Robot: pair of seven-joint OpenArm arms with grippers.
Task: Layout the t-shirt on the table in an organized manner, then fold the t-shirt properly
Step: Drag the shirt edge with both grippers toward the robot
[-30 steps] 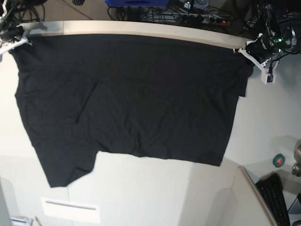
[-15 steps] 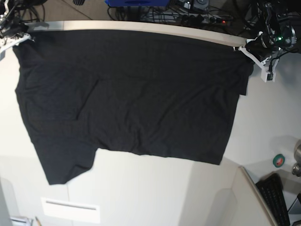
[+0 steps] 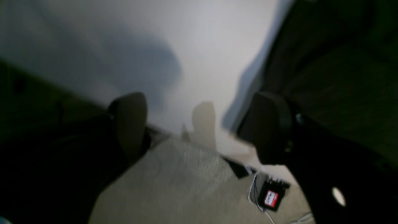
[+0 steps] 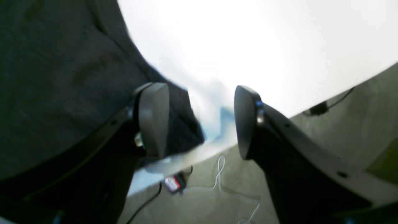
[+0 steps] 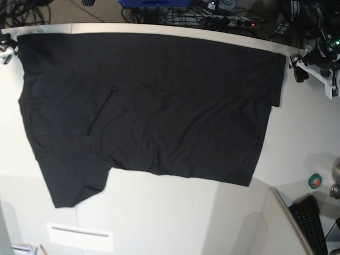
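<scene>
1. The t-shirt (image 5: 149, 106) lies spread flat on the table (image 5: 159, 212), its long top edge running along the far edge of the worktop from the far left corner across to the far right side.
2. The left gripper (image 5: 297, 66) stands just beside the shirt's far right corner, over bare worktop. In the left wrist view its jaws are spread wide with nothing between them, the cloth (image 3: 335, 62) lying just beside one finger (image 3: 267, 124); released.
3. The right gripper (image 5: 6, 49) sits at the picture's left edge, just beside the shirt's far left corner. In the right wrist view its jaws (image 4: 202, 119) stand apart, empty, with the shirt's corner (image 4: 62, 62) under and behind one finger (image 4: 154, 118); released.
4. The shirt shows as plain black cloth, no print visible, with light creases across the middle and a darker fold line left of centre.
5. Its long axis runs left to right, parallel to the far edge. One sleeve-like flap juts toward the near left; a narrow strip hangs at the right side.
</scene>
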